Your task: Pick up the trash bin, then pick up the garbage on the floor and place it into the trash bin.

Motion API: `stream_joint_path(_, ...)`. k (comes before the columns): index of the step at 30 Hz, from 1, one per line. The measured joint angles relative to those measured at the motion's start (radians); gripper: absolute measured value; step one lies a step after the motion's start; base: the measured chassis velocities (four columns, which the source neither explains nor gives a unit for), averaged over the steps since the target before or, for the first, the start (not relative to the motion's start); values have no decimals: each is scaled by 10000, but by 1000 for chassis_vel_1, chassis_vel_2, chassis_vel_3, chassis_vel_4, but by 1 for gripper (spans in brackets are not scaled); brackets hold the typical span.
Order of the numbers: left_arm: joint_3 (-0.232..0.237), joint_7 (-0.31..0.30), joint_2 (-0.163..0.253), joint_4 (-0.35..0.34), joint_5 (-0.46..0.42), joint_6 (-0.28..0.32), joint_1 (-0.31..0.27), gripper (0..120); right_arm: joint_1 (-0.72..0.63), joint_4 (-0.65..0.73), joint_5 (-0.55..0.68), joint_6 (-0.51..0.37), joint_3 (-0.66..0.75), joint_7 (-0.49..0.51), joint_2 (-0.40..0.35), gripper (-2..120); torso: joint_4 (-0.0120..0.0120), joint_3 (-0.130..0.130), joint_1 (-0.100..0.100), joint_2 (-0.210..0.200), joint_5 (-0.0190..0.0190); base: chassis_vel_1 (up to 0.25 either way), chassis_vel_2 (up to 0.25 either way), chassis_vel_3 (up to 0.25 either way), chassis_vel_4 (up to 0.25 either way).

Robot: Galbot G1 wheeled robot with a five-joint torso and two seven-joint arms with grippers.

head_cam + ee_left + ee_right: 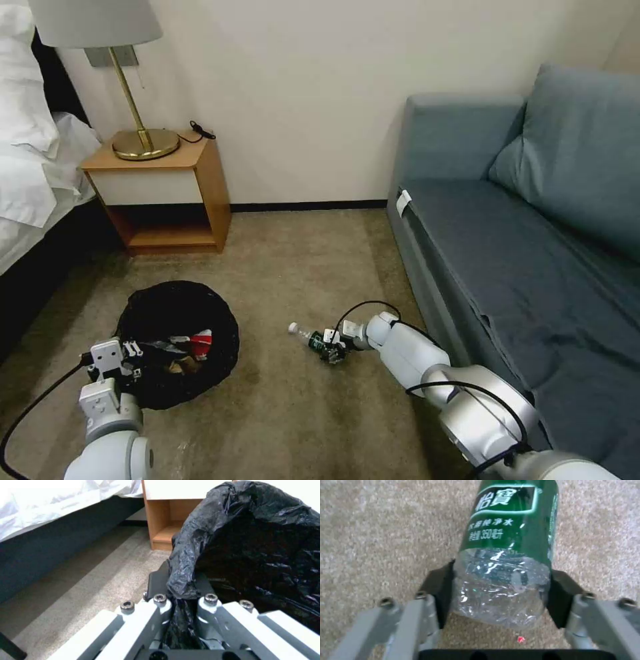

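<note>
- Beige carpet floor (293, 267) between a bedside table (160, 193) on the far left and a blue sofa (520, 253) on the right.
- Left gripper (181, 597) near left, clamped tight on the black bag rim of the trash bin (177, 343); bin secured, so first step judged done.
- Inside the bin: a red-white packet (202, 341) and something brown, so part of the garbage already binned.
- Right gripper (331, 347) low at the carpet, jaws part-open on both sides of the bottle (506, 562), pads touching its clear base.
- Bottle lying on its side, right of the bin, apparently not yet lifted.
- Left to do, by the look of it: lift, carry over, drop in.
</note>
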Motion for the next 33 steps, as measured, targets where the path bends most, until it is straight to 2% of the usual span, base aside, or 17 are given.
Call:
stream_joint_path(5,-5,-5,0,0,1,18,-23,4,-63,30,50,-20,0,38,62,37,0,0,0,0,0,0,0,0,0)
stream_joint_path(11,-29,-13,0,52,-7,21,-32,4,-241,204,177,-20,25,75,30,33,0,-1,0,0,1,0,0,0,0)
stream_joint_path(13,-52,-20,0,168,-34,21,-49,4,-516,572,703,-21,34,128,-118,33,1,0,0,0,-1,0,0,0,0)
stream_joint_path(14,-68,-25,0,267,-77,21,-111,4,-823,1061,1720,133,62,393,-283,33,0,1,0,0,0,0,0,0,0)
stream_joint_path(15,-68,-25,0,267,-77,21,-111,4,-823,1061,1720,133,62,393,-283,33,0,1,0,0,0,0,0,0,0)
stream_joint_path(16,-68,-28,0,295,-93,21,-135,4,-923,1208,2218,277,70,539,-341,33,-1,0,0,0,1,0,0,0,0)
stream_joint_path(17,-52,-49,1,395,-149,24,-233,4,-1215,1905,3558,580,231,847,-555,33,-3,2,0,0,1,0,0,0,0)
stream_joint_path(19,-13,-54,0,470,-215,48,-308,4,-1333,2426,4089,837,473,1110,-682,33,0,0,0,0,3,0,0,0,0)
stream_joint_path(21,4,-55,0,514,-246,53,-357,4,-1351,2622,4267,1212,693,1395,-728,33,0,0,-1,1,-1,0,0,0,0)
stream_joint_path(23,80,-51,0,620,-314,92,-496,4,-1419,3075,4564,1799,966,2340,-792,33,0,1,0,1,1,0,0,0,0)
stream_joint_path(24,80,-51,0,620,-314,92,-496,4,-1419,3075,4564,1799,966,2340,-792,33,0,1,0,1,1,0,0,0,0)
stream_joint_path(25,101,-49,0,639,-325,103,-531,4,-1447,3250,4735,1882,964,2658,-821,33,-1,0,-1,2,1,0,0,0,0)
stream_joint_path(26,180,-48,0,701,-340,131,-631,4,-1555,3864,5264,2013,919,3536,-893,33,-1,0,0,2,-1,0,0,0,0)
stream_joint_path(27,180,-48,0,701,-340,131,-631,4,-1555,3864,5264,2013,919,3536,-893,33,-1,0,0,2,-1,0,0,0,0)
stream_joint_path(29,293,-20,0,807,-340,171,-781,4,-1728,5025,5576,2029,982,4268,-1002,33,0,0,-1,2,-1,0,0,0,0)
stream_joint_path(30,293,-20,0,807,-340,171,-781,4,-1728,5025,5576,2029,982,4268,-1002,33,0,0,-1,2,-1,0,0,0,0)
stream_joint_path(33,356,-7,0,911,-328,176,-908,4,-1961,6416,5651,1950,840,4643,-1138,33,0,1,0,1,0,0,0,0,0)
